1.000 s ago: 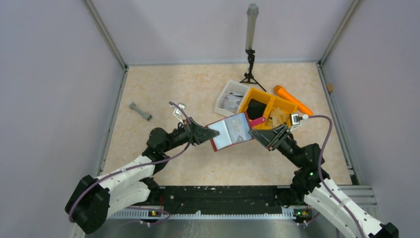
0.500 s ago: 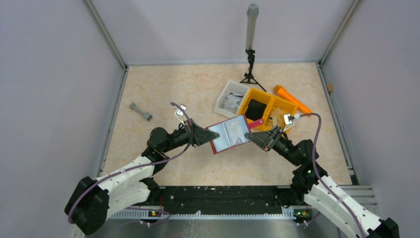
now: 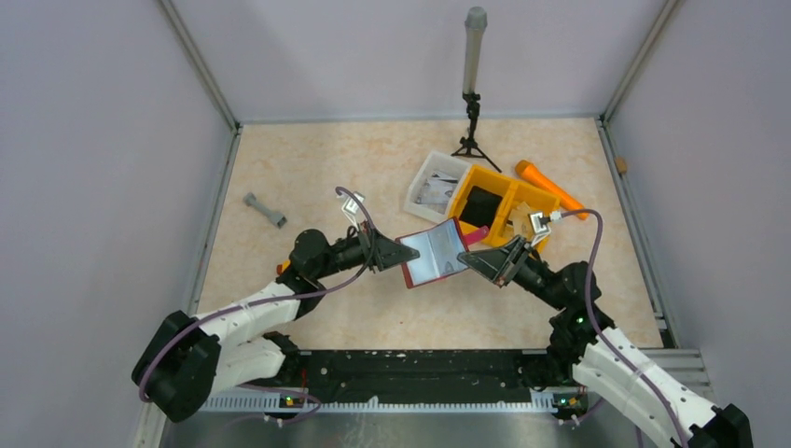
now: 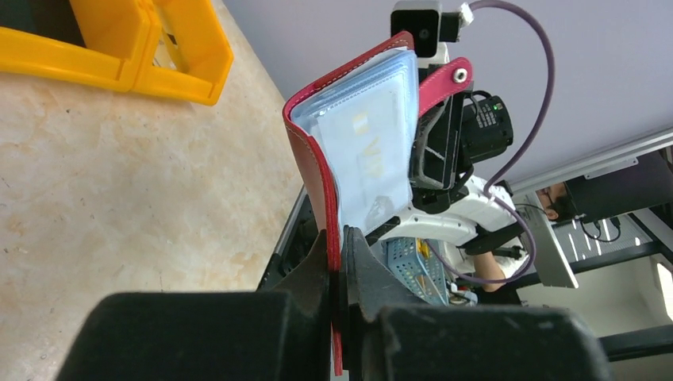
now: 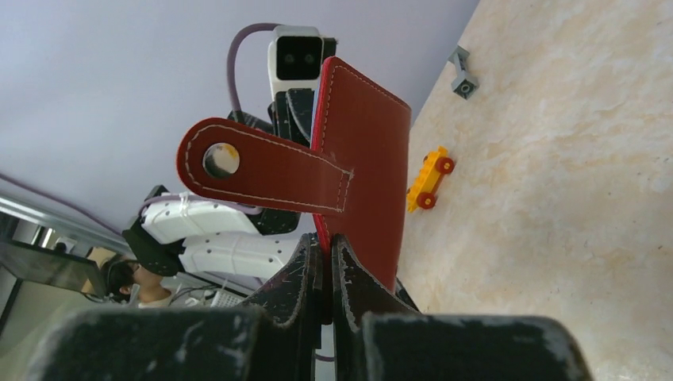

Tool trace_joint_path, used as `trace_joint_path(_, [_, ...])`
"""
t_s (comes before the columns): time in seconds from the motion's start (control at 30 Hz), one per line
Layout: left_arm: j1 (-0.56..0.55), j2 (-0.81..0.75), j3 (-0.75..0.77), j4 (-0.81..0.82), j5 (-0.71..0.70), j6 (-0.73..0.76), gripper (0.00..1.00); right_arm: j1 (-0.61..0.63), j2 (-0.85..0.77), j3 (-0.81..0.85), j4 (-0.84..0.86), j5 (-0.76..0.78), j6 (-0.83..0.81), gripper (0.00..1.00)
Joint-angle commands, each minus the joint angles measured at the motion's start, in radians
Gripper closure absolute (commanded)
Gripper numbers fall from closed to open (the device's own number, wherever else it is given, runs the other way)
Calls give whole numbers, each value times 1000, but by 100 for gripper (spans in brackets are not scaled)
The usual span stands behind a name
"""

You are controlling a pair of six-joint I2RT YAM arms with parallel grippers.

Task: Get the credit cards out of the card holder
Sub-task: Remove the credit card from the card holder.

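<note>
card holder (image 3: pixel 435 254) hangs open in the air above the table (image 3: pixel 373 168), stretched between my two pincers, just in front of the yellow bin (image 3: pixel 485 175). my left pincer (image 3: pixel 403 254) is clenched on its left edge and my right pincer (image 3: pixel 469 259) is clenched on the opposite edge, so its long axis runs straight from one pincer to the other.

from my left wrist, the red cover rises out of my closed fingertips (image 4: pixel 317 250). the clear sleeves (image 4: pixel 397 103) lie against its inner face. the credit cards (image 4: pixel 369 151) show pale inside them, starting just beyond my fingertips and running away toward the right arm. only leather seems to be in my left grip, not the sleeves, though the fingers hide the exact line.

from my right wrist i see only the outer back of the cover and the snap tab (image 5: pixel 262 171) sticking out sideways. the cards are on the far face, hidden from that side.

so the cards face up toward the top camera, and neither pincer touches them. both are equally near, one at each end. i judge that one pincer has to let go and come round to the inner face while the other holds the leather firm. which sleeve edge is open i cannot tell.
</note>
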State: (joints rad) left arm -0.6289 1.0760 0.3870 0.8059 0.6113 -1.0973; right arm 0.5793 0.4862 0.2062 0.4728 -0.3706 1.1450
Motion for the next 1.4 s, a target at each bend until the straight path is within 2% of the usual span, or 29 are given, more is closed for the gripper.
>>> trace_joint_path(0.0, [0, 47, 45, 101, 44, -7, 100, -4, 33, 50, 115, -100, 16, 100])
trace_joint_path(0.17, [-1, 69, 53, 143, 50, -27, 100, -4, -5, 68, 0, -59, -32, 100])
trace_joint_path(0.3, [-6, 79, 56, 150, 47, -28, 100, -4, -14, 42, 58, -62, -10, 100])
trace_joint_path(0.43, [-9, 78, 56, 173, 51, -46, 100, -4, -10, 87, -92, -33, -99, 100])
trace_joint_path(0.47, [-9, 74, 56, 173, 51, -48, 100, -4, -10, 97, -126, -19, -120, 96])
trace_joint_path(0.53, [-9, 66, 55, 169, 51, -49, 100, -4, -13, 100, -152, -2, -143, 75])
trace_joint_path(0.57, [-8, 63, 55, 166, 52, -49, 100, -4, -15, 94, -143, -2, -142, 69])
trace_joint_path(0.63, [-9, 56, 55, 158, 50, -47, 100, -4, -14, 78, -110, -8, -133, 60])
trace_joint_path(0.7, [-8, 51, 55, 153, 50, -47, 100, -4, -10, 74, -104, -3, -136, 56])
trace_joint_path(0.73, [-8, 49, 56, 152, 51, -48, 100, -4, -8, 74, -105, -2, -141, 56])
trace_joint_path(0.83, [-8, 44, 53, 153, 50, -52, 100, -4, 6, 84, -110, -8, -159, 70])
trace_joint_path(0.93, [-9, 42, 47, 174, 55, -65, 100, -4, 27, 97, -121, -21, -179, 71])
trace_joint_path(0.97, [-9, 42, 48, 183, 58, -70, 100, -4, 31, 101, -126, -27, -184, 74])
trace_joint_path(1.03, [-8, 39, 49, 185, 66, -72, 100, -4, 32, 109, -148, -25, -193, 92])
trace_joint_path(1.07, [-8, 30, 47, 180, 68, -67, 98, -4, 26, 114, -166, -19, -197, 98])
trace_joint_path(1.1, [-8, 19, 48, 160, 66, -58, 91, -4, 16, 119, -190, -7, -203, 100])
trace_joint_path(1.27, [-9, -71, 29, -12, 14, 3, 39, -4, -71, 105, -219, 43, -186, 100])
trace_joint_path(1.33, [-8, -93, 7, -8, 5, -8, 25, -4, -93, 93, -204, 48, -161, 100])
trace_joint_path(1.37, [-8, -100, 0, -7, 5, -11, 20, -4, -97, 86, -196, 48, -149, 100])
